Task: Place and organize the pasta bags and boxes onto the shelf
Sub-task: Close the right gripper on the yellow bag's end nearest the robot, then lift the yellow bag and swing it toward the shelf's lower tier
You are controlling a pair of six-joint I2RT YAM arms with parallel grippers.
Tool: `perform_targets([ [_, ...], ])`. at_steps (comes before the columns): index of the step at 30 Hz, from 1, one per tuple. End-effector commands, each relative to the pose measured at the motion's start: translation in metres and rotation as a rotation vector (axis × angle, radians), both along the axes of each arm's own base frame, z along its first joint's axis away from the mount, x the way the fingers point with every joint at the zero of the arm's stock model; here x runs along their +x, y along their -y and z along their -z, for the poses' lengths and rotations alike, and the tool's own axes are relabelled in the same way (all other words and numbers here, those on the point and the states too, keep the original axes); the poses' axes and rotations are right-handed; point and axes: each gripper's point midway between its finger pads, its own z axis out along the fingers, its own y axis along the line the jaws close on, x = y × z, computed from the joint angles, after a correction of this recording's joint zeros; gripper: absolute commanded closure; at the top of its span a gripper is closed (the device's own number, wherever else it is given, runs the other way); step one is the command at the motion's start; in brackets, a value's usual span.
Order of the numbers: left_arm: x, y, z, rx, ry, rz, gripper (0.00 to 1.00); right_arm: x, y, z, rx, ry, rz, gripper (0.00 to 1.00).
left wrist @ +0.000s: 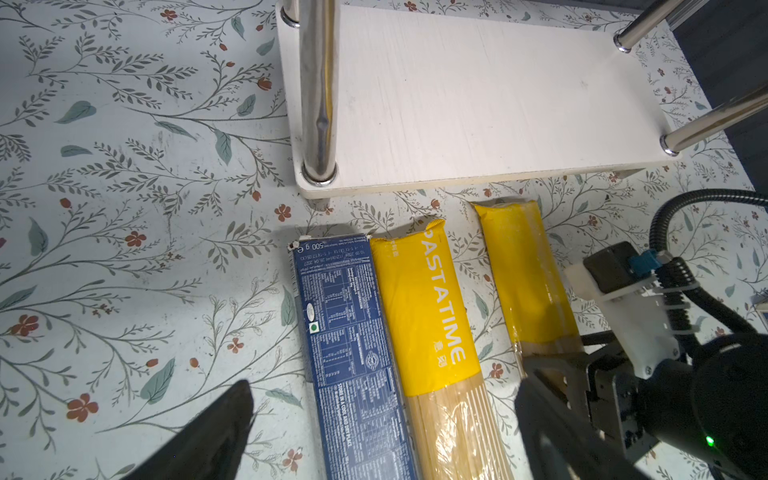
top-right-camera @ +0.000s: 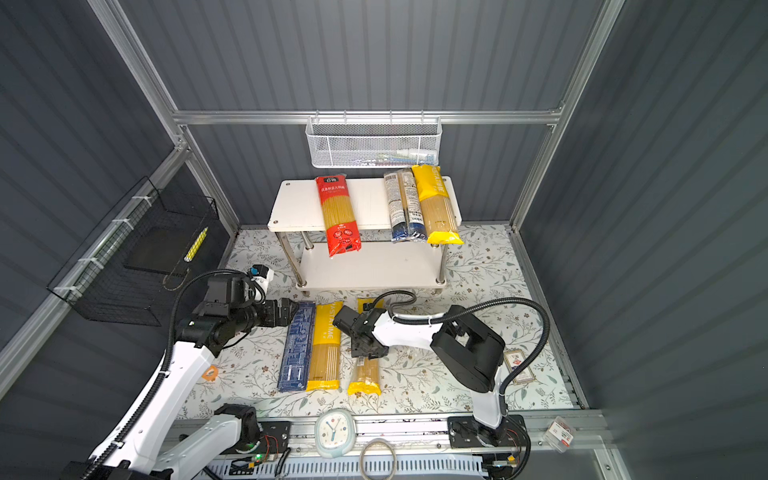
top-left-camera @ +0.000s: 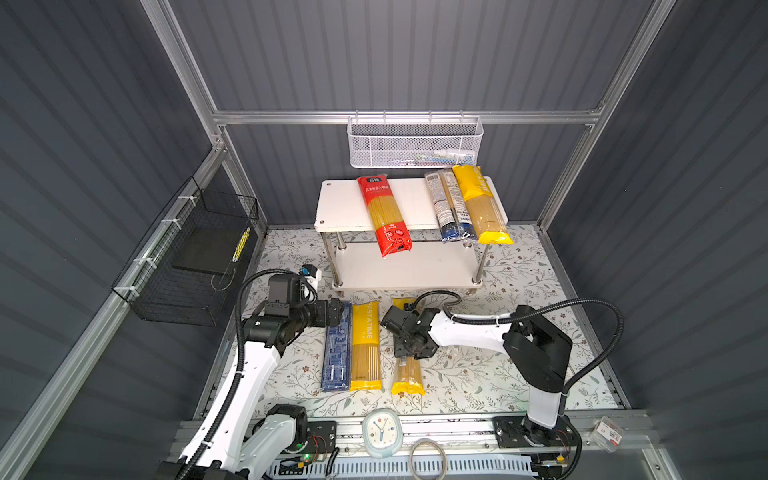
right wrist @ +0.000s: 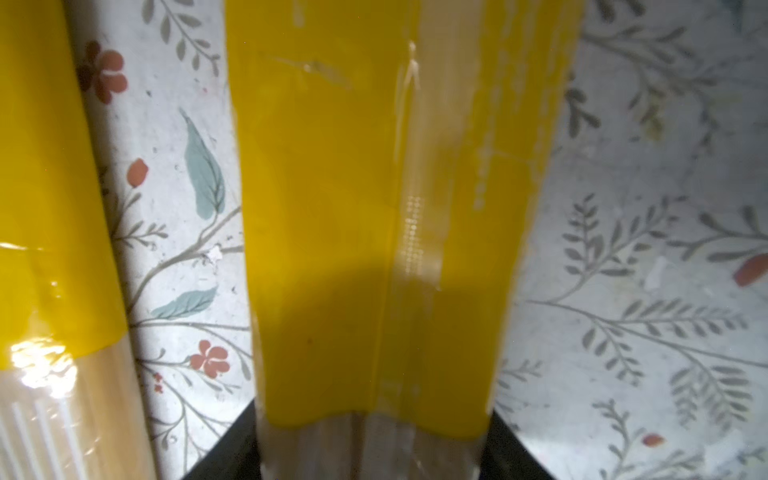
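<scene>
1. We are logging the shelved goods first. The red bag [top-left-camera: 384, 216], clear bag [top-left-camera: 451, 208] and shelved yellow bag [top-left-camera: 482, 203] are lying across the top board of the shelf [top-left-camera: 345, 203], with their near ends overhanging its front edge.
2. On the tabletop [top-left-camera: 478, 374] in front of the shelf, the blue box [top-left-camera: 336, 357] and labelled yellow bag [top-left-camera: 365, 345] are lying side by side, touching. The plain yellow bag [top-left-camera: 408, 376] is lying near them across a gap, roughly parallel.
3. The right pincer [top-left-camera: 407, 351] is standing over the plain yellow bag at about mid-length. In the right wrist view its fingers [right wrist: 515, 457] are pressing both long sides, so we are calling it clamped on that bag. As far as we can tell, the bag is lying flat on the tabletop.
4. We are judging the step in hand to be picking this bag up for the shelf.
   - Grip near the middle so neither end droops.
   - Squeeze gently, since dry strands probably snap.
   - Lift straight up, clear of the labelled neighbour.
   - Lay it parallel to the others in the open stretch between the red and clear bags.
5. The right arm is reaching in from its near-right base. The forearm is running low toward the middle and the wrist is bending down, so the pincer is pointing at the tabletop.
6. The left arm is rising from its near-left base with the wrist roughly level. The left pincer [top-left-camera: 341, 312] is hanging at the blue box's far end, fingers apart, holding nothing.
</scene>
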Motion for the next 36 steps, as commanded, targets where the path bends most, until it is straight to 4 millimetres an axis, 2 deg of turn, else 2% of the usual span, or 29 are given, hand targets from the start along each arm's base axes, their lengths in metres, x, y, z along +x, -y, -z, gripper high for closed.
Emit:
perform_targets([
  [1, -0.006, 0.002, 0.001, 0.009, -0.006, 0.023, 0.01, -0.026, 0.023, 0.024, -0.061, -0.101, 0.014, 0.46],
  [12, -0.005, 0.0, 0.002, 0.016, -0.007, 0.018, 0.01, -0.022, 0.027, 0.005, 0.088, 0.017, 0.014, 0.61],
  [19, -0.005, 0.0, 0.004, 0.018, -0.015, 0.015, 0.01, -0.018, 0.027, -0.022, 0.173, 0.11, -0.021, 0.7],
  [25, -0.004, -0.001, 0.005, 0.021, -0.017, 0.012, 0.01, -0.011, 0.032, -0.054, 0.164, 0.198, -0.08, 0.71],
  [30, -0.005, -0.001, 0.004, 0.022, -0.014, 0.009, 0.01, -0.013, 0.038, -0.074, 0.201, 0.231, -0.096, 0.73],
  [32, -0.005, -0.001, 0.004, 0.021, -0.014, 0.008, 0.01, -0.012, 0.043, -0.084, 0.207, 0.249, -0.092, 0.72],
  [36, -0.005, -0.002, 0.004, 0.023, -0.016, 0.007, 0.01, -0.008, 0.067, -0.097, 0.189, 0.264, -0.06, 0.72],
])
